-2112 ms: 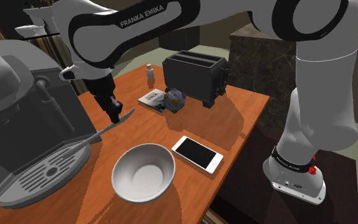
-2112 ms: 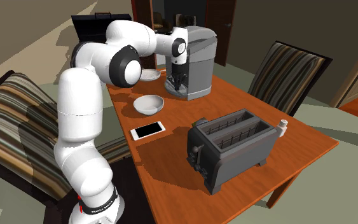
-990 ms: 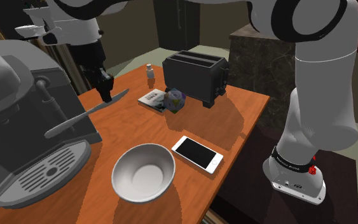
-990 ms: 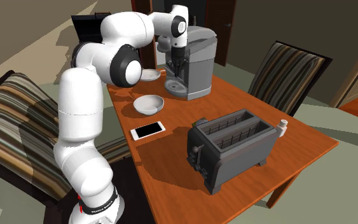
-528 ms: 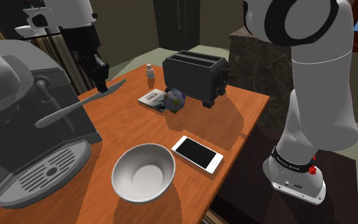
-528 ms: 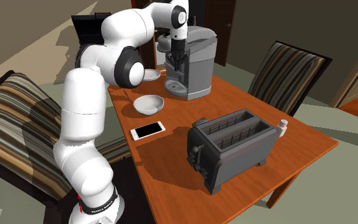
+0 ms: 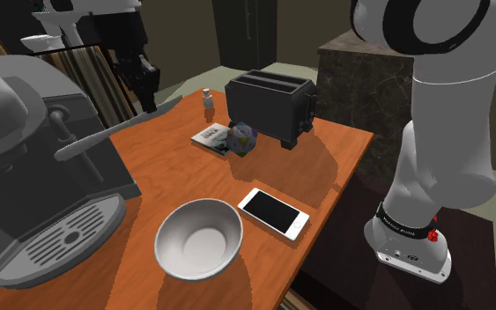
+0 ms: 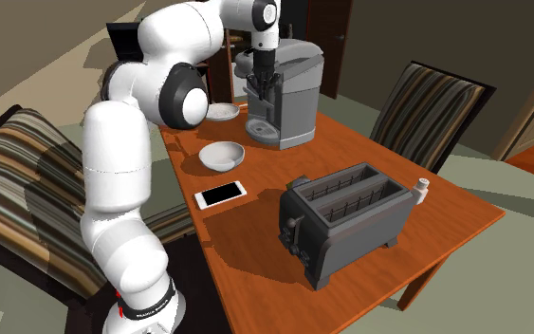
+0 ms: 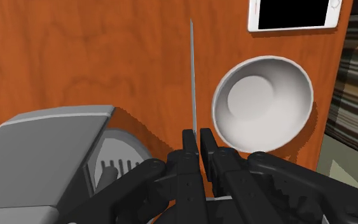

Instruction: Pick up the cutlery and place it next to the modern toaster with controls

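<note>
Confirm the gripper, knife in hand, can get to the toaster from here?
Probably yes. The gripper holds the knife above the table, whose bare surface leads to the toaster; a ball and booklet crowd one side.

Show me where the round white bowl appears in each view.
Shoulder view: round white bowl, lower middle.
Second exterior view: bowl left of centre.
Wrist view: bowl beside the thin grey knife in the black fingers.
Shared landmark: the flat white black-screened smartphone, next to the bowl.

No lettering can be read: the marks on the arm's base band (image 7: pixel 404 231) and on the booklet (image 7: pixel 210 136) are too small.
</note>
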`<state>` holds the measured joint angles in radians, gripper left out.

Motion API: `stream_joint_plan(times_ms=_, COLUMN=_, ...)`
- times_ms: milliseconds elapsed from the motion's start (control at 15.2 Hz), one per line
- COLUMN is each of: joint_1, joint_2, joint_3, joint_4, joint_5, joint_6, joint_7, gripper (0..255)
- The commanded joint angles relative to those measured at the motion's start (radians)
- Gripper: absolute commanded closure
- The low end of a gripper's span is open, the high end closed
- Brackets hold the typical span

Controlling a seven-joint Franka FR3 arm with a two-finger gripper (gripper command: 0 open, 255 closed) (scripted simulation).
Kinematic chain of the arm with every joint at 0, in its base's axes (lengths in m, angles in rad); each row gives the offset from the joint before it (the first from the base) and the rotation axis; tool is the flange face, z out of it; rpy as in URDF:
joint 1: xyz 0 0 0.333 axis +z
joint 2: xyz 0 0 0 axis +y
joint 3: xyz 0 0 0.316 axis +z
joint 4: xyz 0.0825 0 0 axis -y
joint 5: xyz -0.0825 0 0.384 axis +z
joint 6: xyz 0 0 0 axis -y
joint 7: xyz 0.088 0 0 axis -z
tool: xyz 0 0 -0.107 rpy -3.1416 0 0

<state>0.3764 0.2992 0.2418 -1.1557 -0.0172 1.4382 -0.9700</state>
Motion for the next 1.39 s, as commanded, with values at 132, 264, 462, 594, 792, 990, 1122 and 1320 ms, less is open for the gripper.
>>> stream_joint_plan(times_ms=132, joint_1=-0.058, joint_2=-0.195, joint_3=-0.016, joint_4=-0.262, joint_5=0.047, joint_6=0.07, joint_7=-0.061, gripper=255)
stream_joint_plan(times_ms=264, joint_1=-0.078, joint_2=-0.281, joint_3=-0.03, joint_4=-0.368, joint_5=0.066, joint_6=0.09, joint_7=-0.094, gripper=255)
stream_joint_plan(times_ms=462, joint_1=-0.101, joint_2=-0.4, joint_3=-0.056, joint_4=-0.506, joint_5=0.088, joint_6=0.108, joint_7=-0.145, gripper=255)
stream_joint_plan(times_ms=594, joint_1=-0.114, joint_2=-0.474, joint_3=-0.075, joint_4=-0.587, joint_5=0.097, joint_6=0.113, joint_7=-0.179, gripper=255)
stream_joint_plan(times_ms=792, joint_1=-0.129, joint_2=-0.58, joint_3=-0.108, joint_4=-0.695, joint_5=0.105, joint_6=0.113, joint_7=-0.229, gripper=255)
stream_joint_plan(times_ms=990, joint_1=-0.142, joint_2=-0.681, joint_3=-0.143, joint_4=-0.789, joint_5=0.103, joint_6=0.103, joint_7=-0.278, gripper=255)
stream_joint_plan(times_ms=1122, joint_1=-0.151, joint_2=-0.745, joint_3=-0.167, joint_4=-0.844, joint_5=0.098, joint_6=0.093, joint_7=-0.311, gripper=255)
stream_joint_plan(times_ms=1320, joint_1=-0.164, joint_2=-0.837, joint_3=-0.205, joint_4=-0.919, joint_5=0.083, joint_6=0.072, joint_7=-0.359, gripper=255)
